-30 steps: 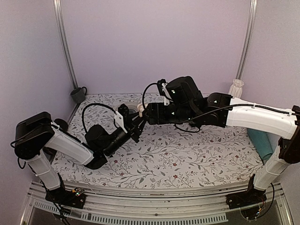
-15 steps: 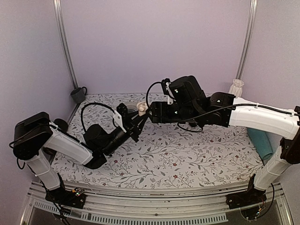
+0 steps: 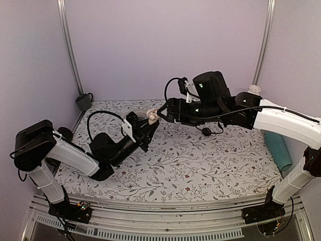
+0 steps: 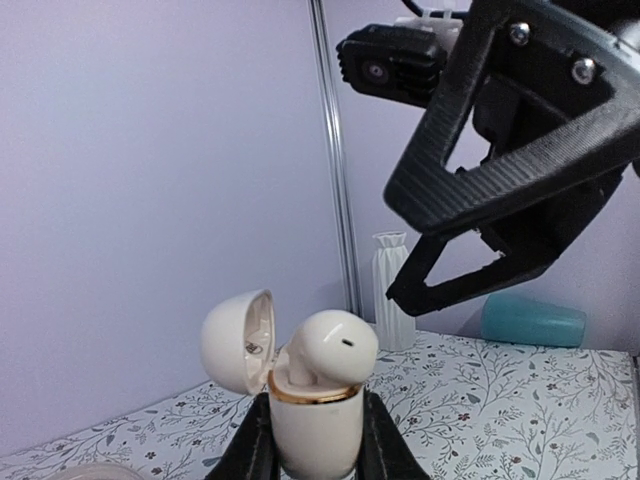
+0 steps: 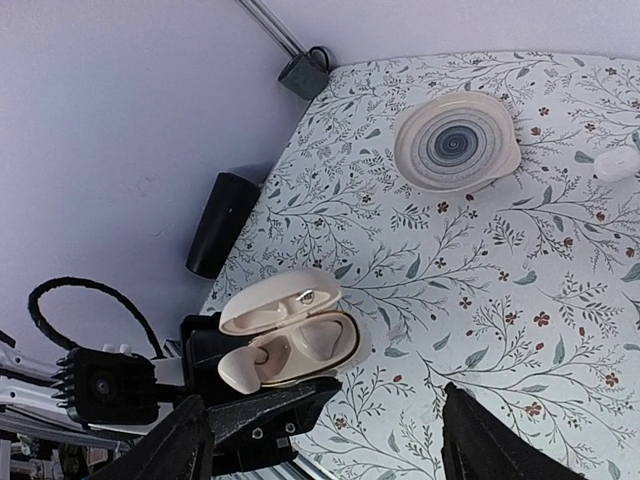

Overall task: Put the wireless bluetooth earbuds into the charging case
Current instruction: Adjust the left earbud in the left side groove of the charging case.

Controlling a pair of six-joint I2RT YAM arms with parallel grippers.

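Left jaws clamp the open charging case [image 4: 312, 432]; right jaws spread.

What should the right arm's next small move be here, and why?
Probably swing the open right end effector back toward the earbud sticking out of the charging case; it still needs seating. The charging case, held lid-open by the left end effector, already has both earbuds in it, but one is not fully seated.
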